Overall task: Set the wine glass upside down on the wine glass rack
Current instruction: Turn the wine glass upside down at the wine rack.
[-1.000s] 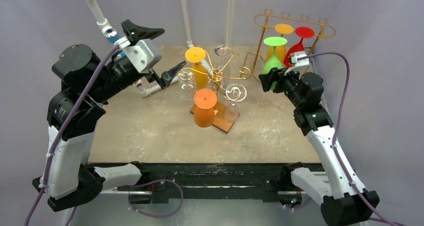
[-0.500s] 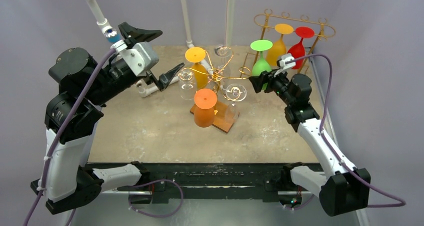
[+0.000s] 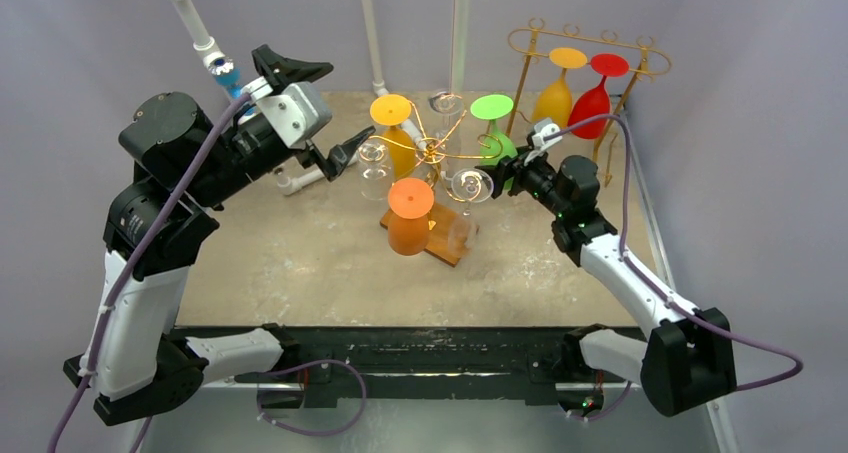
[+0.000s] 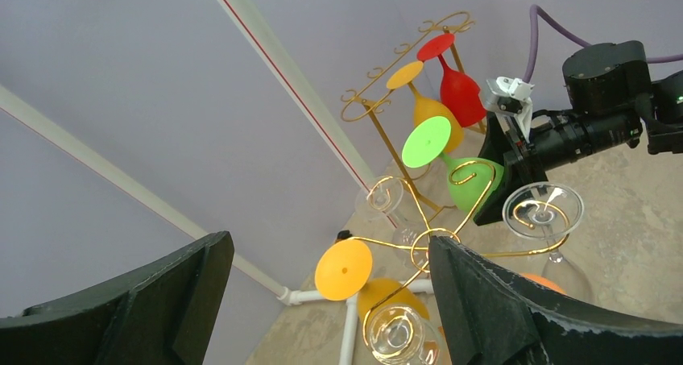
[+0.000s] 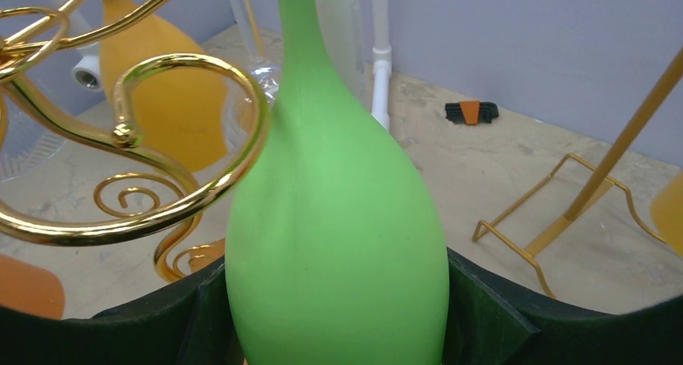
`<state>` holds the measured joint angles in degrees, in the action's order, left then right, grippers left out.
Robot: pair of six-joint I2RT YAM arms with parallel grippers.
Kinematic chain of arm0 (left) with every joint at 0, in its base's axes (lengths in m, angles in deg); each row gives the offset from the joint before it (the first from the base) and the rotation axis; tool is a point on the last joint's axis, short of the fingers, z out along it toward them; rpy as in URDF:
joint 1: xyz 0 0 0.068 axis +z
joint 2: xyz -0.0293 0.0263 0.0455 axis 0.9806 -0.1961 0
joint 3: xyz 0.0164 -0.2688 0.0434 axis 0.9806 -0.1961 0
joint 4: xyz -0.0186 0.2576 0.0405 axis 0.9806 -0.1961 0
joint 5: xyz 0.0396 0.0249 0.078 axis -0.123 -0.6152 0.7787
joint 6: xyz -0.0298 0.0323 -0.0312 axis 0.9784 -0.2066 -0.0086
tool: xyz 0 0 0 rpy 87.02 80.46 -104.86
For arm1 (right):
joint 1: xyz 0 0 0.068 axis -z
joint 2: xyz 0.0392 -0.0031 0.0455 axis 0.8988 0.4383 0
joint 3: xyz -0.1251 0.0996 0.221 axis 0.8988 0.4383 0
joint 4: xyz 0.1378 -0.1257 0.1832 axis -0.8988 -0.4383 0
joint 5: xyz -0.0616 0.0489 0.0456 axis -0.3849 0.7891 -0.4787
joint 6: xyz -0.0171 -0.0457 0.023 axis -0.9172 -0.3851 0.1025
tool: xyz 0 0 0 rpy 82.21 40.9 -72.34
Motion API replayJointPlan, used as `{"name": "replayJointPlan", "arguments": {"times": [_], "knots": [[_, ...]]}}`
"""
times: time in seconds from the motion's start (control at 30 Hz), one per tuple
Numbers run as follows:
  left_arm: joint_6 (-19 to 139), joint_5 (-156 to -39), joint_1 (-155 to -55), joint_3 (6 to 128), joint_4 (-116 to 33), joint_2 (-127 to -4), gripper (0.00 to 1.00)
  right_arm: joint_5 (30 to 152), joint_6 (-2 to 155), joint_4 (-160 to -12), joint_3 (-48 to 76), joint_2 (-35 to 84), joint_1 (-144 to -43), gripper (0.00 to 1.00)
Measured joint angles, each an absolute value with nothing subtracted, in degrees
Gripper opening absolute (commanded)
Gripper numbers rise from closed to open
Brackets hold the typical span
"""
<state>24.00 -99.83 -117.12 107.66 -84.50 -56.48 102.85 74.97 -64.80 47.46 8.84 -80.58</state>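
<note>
Risk at the hook: the right gripper (image 5: 334, 321) is bringing the green wine glass (image 5: 338, 220) in against a gold curl of the spiral rack (image 3: 432, 151). In the right wrist view that curl is crossing the bowl's left shoulder, and whether they are touching cannot be told. A push from here could be snagging the bowl instead of feeding the stem into the loop.

Risk to the neighbours: a clear glass (image 3: 471, 185) is hanging just beside the green bowl, and orange glasses (image 3: 392, 110) are filling other arms. A sideways nudge could be knocking one loose or rocking the whole light rack on its wooden base (image 3: 452, 245).

Risk in the grip: the bowl is smooth and tapering, so a bump against the wire could be twisting it between the fingers.

The glass: opaque bright green, with a rounded bowl narrowing into a long slim stem and a flat round foot. It is riding upside down, foot uppermost and roughly upright.

Where it is: off the table, at the right side of the spiral rack, foot sitting above the gold arms and not yet hung.

Right fingers: clamping the bowl from both sides.

Left fingers: the left gripper (image 3: 322, 111) is hovering spread wide and empty, raised at the rack's left side.

Behind: a second gold rack (image 3: 585, 43) is carrying an orange and a red glass, well apart from the action.
</note>
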Motion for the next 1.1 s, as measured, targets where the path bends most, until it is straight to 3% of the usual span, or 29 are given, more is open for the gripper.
{"name": "replayJointPlan", "arguments": {"times": [1.1], "knots": [[24.52, -99.45, -117.12, 104.43, -83.29, -57.73, 1.0, 110.1, 68.79, -52.41, 56.85, 9.37, -82.88, 0.0]]}}
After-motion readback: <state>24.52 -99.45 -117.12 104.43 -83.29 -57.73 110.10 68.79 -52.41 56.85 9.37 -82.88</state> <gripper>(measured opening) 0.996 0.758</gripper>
